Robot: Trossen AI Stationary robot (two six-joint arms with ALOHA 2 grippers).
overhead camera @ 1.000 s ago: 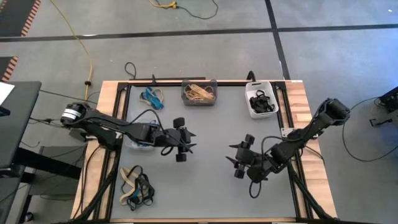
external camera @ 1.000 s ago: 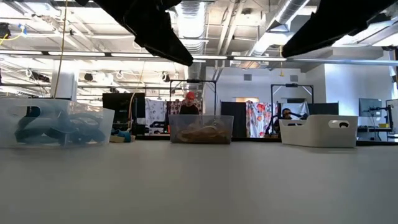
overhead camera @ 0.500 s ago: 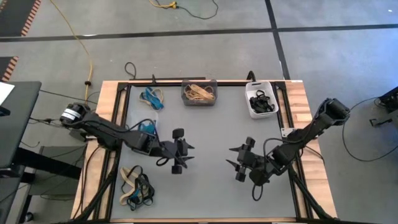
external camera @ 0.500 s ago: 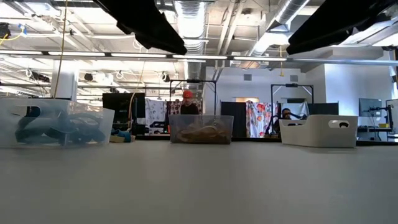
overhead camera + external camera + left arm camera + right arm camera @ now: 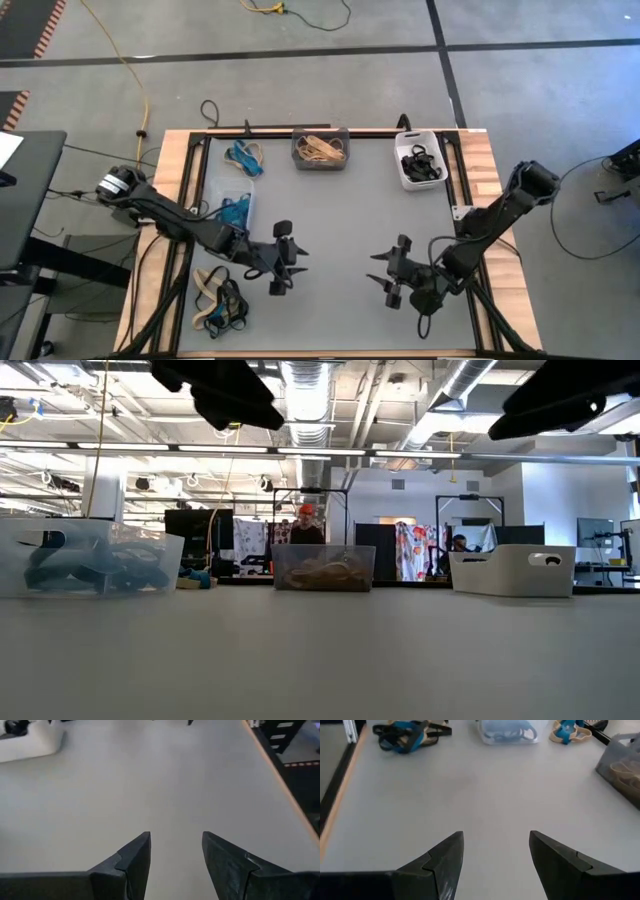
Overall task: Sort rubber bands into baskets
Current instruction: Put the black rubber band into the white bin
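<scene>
**Both arms pull back toward the near edge, nothing in hand**

Over the last second both arms have drawn back toward the near side of the table. The left gripper (image 5: 279,270) has slid from mid-table toward the near left and now hangs just right of the loose pile of rubber bands (image 5: 219,303), tan, black and blue, at the near-left corner. Its fingers stand apart with nothing between them. The right gripper (image 5: 394,279), also released and empty, has retreated to the near right.

Farther off on the left, the clear basket (image 5: 232,210) holds blue bands, and another small loose bunch (image 5: 246,156) lies beyond it. Along the far edge sit the dark grey basket (image 5: 320,148) with tan bands and the white basket (image 5: 420,160) with black ones.

Judging by this, the left arm is lining up for the unsorted near pile.
</scene>
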